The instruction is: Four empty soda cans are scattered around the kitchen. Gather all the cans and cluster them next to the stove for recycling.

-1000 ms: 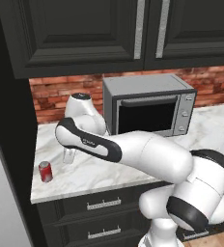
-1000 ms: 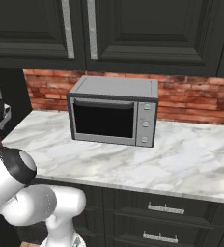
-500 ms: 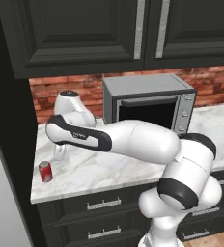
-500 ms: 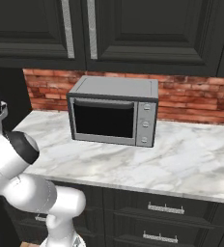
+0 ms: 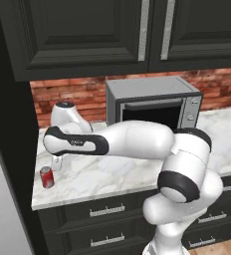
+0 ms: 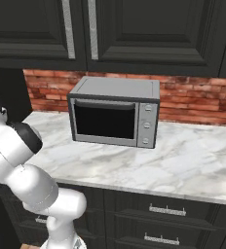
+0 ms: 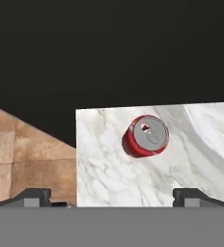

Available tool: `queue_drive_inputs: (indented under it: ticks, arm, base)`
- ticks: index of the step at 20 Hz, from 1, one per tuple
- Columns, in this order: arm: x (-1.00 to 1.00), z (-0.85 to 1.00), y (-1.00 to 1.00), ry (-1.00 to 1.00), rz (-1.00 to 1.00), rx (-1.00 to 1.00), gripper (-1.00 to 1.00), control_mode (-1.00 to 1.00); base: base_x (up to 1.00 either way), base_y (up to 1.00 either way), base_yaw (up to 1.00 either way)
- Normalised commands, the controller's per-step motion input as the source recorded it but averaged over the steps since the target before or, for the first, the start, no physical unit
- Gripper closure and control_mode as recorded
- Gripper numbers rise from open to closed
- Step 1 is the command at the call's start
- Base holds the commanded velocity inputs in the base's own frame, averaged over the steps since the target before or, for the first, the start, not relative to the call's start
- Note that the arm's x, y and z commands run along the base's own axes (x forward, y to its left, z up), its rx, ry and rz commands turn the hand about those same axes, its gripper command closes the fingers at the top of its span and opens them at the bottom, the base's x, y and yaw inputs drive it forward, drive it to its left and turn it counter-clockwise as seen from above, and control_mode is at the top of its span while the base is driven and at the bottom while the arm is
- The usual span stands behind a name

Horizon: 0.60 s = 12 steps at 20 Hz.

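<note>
Red soda can (image 7: 145, 136) stands upright on marble counter (image 7: 201, 159), near its corner. Gripper (image 7: 113, 197) hangs above, can at its 12 o'clock. Jaws spread fully wide, holding nothing.

Soda can (image 5: 47, 177) upright on the bench (image 5: 102, 177) near its front left corner, just below the hand (image 5: 56, 163). Microwave (image 5: 152, 104) behind and to the right, against the wall.
</note>
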Motion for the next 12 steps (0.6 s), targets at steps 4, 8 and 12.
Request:
queue_drive_inputs:
  ticks: [4,8,12]
  arm:
    - [0.24,-0.22,0.09,0.00,0.00,0.00,-1.00,-1.00]
    - [0.26,-0.19,0.11,0.00,0.00,0.00,-1.00,-1.00]
    - [0.22,-0.18,0.27,0.00,0.00,0.00,-1.00,-1.00]
  base:
    - [0.00,0.00,0.00]
    - [0.00,0.00,0.00]
    - [0.00,0.00,0.00]
